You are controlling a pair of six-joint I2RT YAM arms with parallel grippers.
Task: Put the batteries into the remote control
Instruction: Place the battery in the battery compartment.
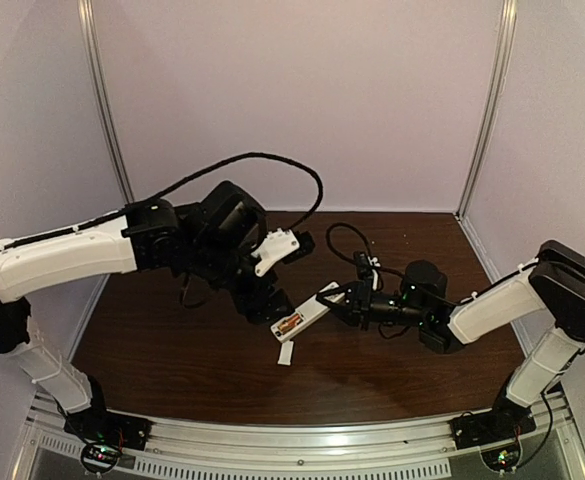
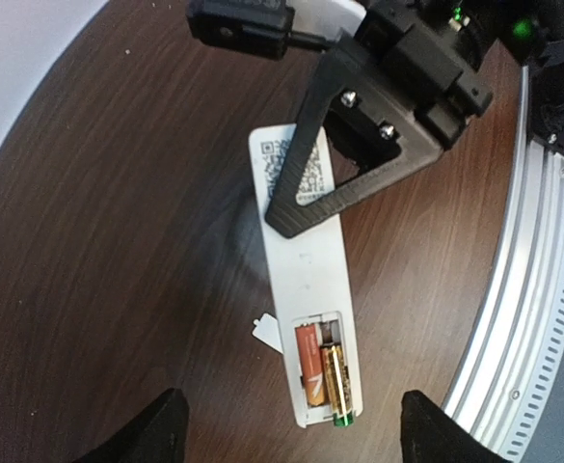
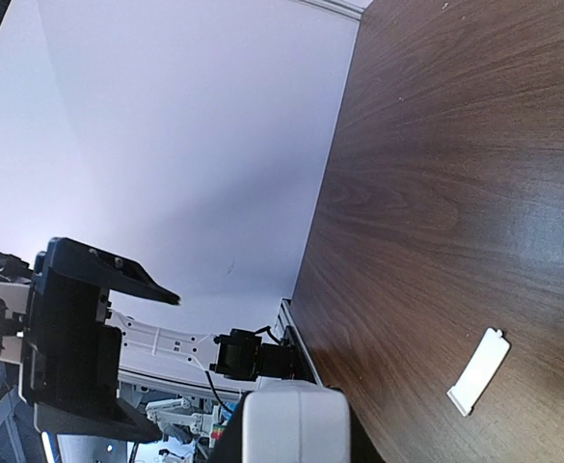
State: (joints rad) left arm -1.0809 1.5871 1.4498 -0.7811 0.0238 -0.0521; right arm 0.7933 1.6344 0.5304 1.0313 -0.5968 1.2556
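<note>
Top external view: the left arm (image 1: pixel 72 255) reaches in from the left, elbow raised and wrist bent down over the centre of the table (image 1: pixel 172 360). The right arm (image 1: pixel 492 305) extends low from the right, its forearm nearly level.

The right gripper (image 1: pixel 336 298) is clamped narrow on the far end of the remote control (image 1: pixel 302 315) (the end with the printed code, per the left wrist view). The left gripper (image 2: pixel 301 426) hangs above the opposite end. Its fingertips (image 2: pixel 166 429) are spread wide on either side and touch nothing.

The remote control sits back face up between the two grippers, held up above the table. Its long axis runs diagonally, from near-left to far-right. The open battery bay points toward the left arm. One battery lies in the bay, parallel to that axis; the gold one beside it is not seated, its green end sticking out over the bay's end rim. A loose cover plate (image 1: pixel 286 353) lies on the table just beside the bay end.
</note>
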